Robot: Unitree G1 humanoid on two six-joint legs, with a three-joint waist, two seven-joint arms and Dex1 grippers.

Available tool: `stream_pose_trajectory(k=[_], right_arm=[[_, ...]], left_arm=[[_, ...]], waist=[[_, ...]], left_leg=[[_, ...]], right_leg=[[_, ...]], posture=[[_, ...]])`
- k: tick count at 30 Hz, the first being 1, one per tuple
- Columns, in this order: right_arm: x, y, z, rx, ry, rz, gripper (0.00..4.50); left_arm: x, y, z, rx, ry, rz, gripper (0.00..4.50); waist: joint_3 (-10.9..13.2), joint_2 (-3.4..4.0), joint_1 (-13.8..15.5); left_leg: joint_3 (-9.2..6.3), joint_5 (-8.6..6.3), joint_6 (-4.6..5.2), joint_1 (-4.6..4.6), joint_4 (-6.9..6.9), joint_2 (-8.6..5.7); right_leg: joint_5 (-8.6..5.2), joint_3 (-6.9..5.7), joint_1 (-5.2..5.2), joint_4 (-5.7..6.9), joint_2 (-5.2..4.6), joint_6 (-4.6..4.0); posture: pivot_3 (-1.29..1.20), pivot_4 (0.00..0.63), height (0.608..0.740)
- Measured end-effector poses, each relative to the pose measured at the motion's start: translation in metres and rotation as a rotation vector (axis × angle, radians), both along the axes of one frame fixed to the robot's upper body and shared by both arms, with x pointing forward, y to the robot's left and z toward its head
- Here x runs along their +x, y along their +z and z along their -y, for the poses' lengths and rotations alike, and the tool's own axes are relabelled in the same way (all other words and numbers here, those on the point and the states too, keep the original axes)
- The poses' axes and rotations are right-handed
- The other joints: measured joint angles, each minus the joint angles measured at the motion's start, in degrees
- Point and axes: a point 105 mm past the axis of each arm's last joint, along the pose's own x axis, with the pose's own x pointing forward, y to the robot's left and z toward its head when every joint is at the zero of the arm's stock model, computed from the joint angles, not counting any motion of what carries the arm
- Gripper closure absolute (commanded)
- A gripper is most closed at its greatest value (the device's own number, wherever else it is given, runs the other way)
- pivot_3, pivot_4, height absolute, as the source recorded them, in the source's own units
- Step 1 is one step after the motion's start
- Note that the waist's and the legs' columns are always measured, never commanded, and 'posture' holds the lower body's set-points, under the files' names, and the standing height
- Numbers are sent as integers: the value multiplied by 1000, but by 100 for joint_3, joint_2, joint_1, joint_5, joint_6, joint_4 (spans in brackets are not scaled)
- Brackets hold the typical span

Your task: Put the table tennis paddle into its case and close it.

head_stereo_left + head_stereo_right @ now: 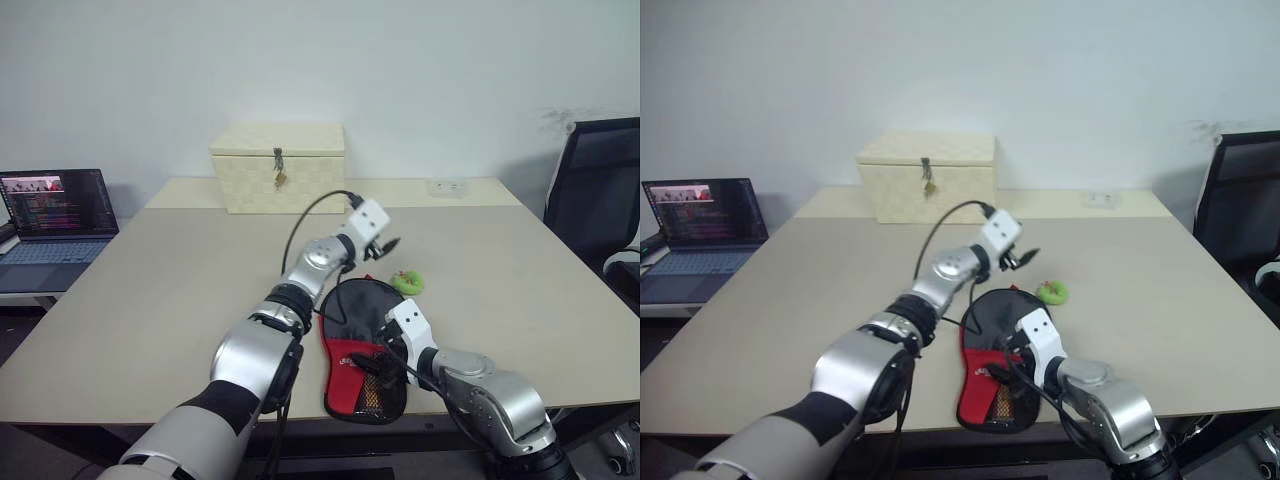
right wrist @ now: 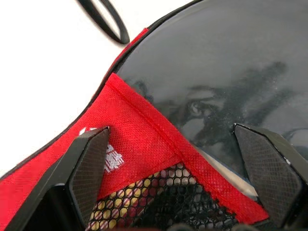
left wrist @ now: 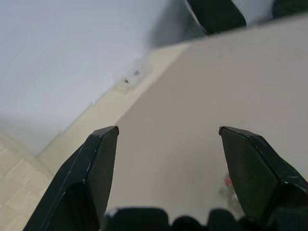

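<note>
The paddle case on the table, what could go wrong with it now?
1. The case lies at the table's near edge; a push from the open right gripper hovering over it might slide it off.
2. The open left gripper is up in the air holding nothing, so the case may stay partly unzipped.
3. The left arm's black cable loops above the case, and could snag.

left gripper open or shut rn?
Open. In the left wrist view the two black fingers stand wide apart, bare table between them, nothing held. The left gripper hangs above the table.
</note>
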Motion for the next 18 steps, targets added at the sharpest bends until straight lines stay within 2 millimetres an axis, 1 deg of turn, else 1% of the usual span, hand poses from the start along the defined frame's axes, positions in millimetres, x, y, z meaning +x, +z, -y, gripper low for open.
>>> stream_pose_trajectory(k=[1, 3, 6, 8, 11, 13, 16, 18], right_arm=[[-1, 2, 1, 23, 3, -20, 0], [-5, 7, 2, 57, 17, -47, 0], [-14, 16, 3, 99, 64, -77, 0], [-20, 29, 11, 113, 98, -61, 0], [-23, 53, 32, 94, 110, 7, 0], [-23, 64, 44, 68, 115, 41, 0], [-21, 70, 52, 27, 118, 70, 0], [-11, 73, 63, -46, 117, 110, 0]], left_arm=[[0, 0, -10, -30, -10, -14, 871], [-2, -8, -23, -65, -29, -52, 871], [-8, -26, -35, -108, -78, -134, 871], [-15, -36, -47, -117, -125, -169, 871], [-30, -48, -67, -108, -209, -204, 871], [-40, -57, -71, -102, -260, -235, 871], [-51, -65, -67, -83, -311, -264, 871], [-57, -69, -61, -58, -345, -267, 871]], waist=[[0, 0, 0], [2, 1, 14], [10, 5, 44], [17, 10, 74], [19, 13, 80], [20, 14, 109], [21, 13, 122], [26, 21, 123]], left_leg=[[0, 0, 0, -3, -6, 1], [-6, 0, 0, -23, -13, 1], [-16, 0, 0, -82, -14, -7], [-23, 0, 0, -111, -12, -10], [-29, 0, 1, -128, -11, -9], [-30, 1, 2, -128, -11, -9], [-23, 1, 3, -128, -7, -10], [-16, 1, 4, -128, 10, -13]], right_leg=[[0, 0, -4, 0, -3, 0], [1, -4, -24, 0, -12, -2], [17, -3, -85, 6, -22, -30], [18, -5, -109, 4, -27, -31], [19, -5, -127, 3, -29, -32], [18, -9, -127, 3, -28, -33], [18, -14, -123, 6, -26, -33], [19, -13, -118, 7, -25, -30]], posture=[[0, 150, 740], [0, 150, 740], [0, 150, 740], [0, 150, 740], [0, 150, 740], [0, 150, 740], [0, 150, 740], [0, 150, 740]])
